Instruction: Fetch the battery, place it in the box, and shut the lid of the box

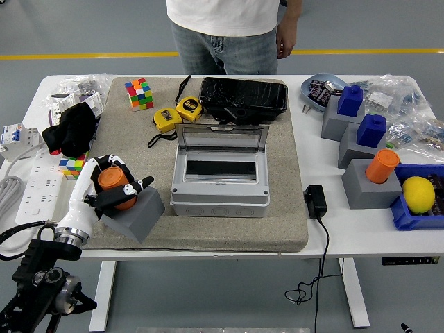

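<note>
Left hand gripped the orange battery, lower left of frame.
Its fingers were curled tight around the battery, which sat in a tilted grey block; the box at centre stood with its lid up.

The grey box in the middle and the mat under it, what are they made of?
The grey box looks like hard plastic: smooth matte walls, moulded corners, and its open lid has a clear, shiny window. The mat looks like felt or rough woven cloth: dull, speckled grey-brown, no shine, with soft edges. I can't tell for sure from above.
</note>
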